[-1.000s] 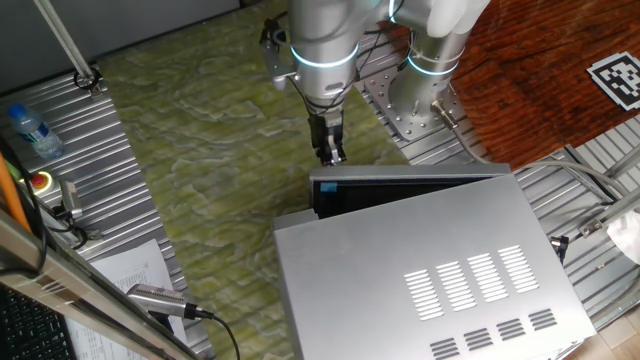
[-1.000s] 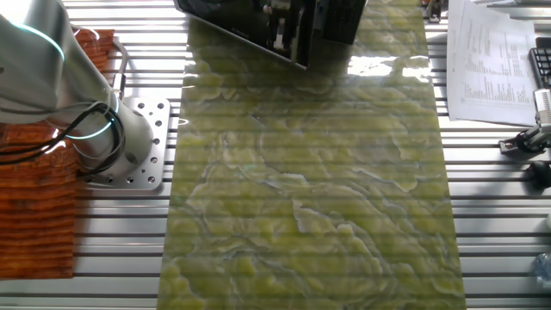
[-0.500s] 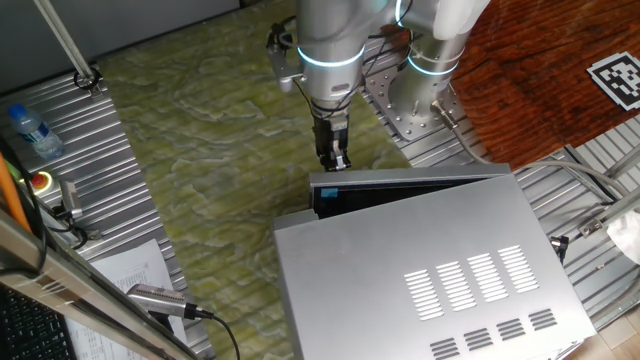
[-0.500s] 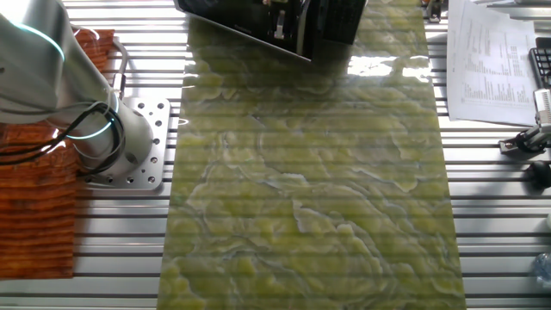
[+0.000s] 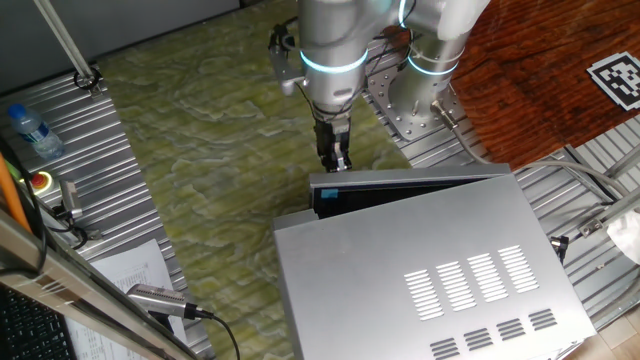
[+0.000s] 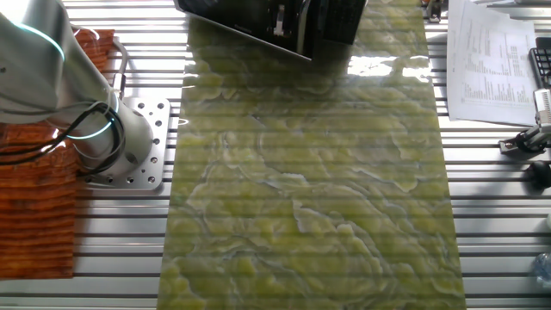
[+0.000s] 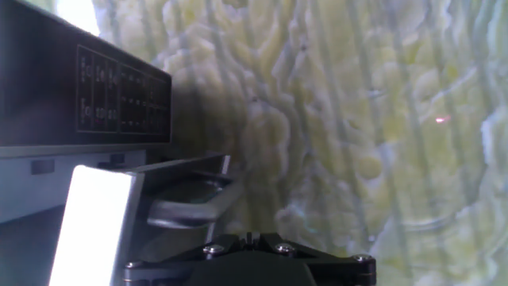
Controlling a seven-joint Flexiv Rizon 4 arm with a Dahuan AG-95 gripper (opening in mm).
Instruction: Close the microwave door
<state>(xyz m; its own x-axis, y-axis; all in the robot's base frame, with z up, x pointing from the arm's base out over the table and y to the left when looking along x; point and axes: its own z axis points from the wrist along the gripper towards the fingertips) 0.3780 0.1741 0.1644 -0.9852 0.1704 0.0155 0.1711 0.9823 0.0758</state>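
Observation:
The microwave [image 5: 430, 270] is a large silver box with slit vents on top, at the lower right of one fixed view. Its door [image 5: 410, 190] stands a little ajar along the box's far edge, showing a dark inner face with a small blue mark. My gripper [image 5: 337, 163] points down with fingers together, right at the door's outer left end. In the other fixed view the gripper [image 6: 280, 19] stands against the dark door [image 6: 241, 33] at the top edge. The hand view shows the dark control panel [image 7: 119, 99] at the left; my fingers show at the bottom.
A green patterned mat [image 5: 200, 130] covers the table. A water bottle [image 5: 30, 130], a red button [image 5: 42, 181] and papers [image 5: 130, 270] lie at the left. The arm's base [image 5: 425, 100] stands behind the microwave. An orange cloth [image 6: 34, 198] lies beside the base.
My gripper has moved slightly, closer to the door's end. In the other fixed view the door's edge has shifted a little.

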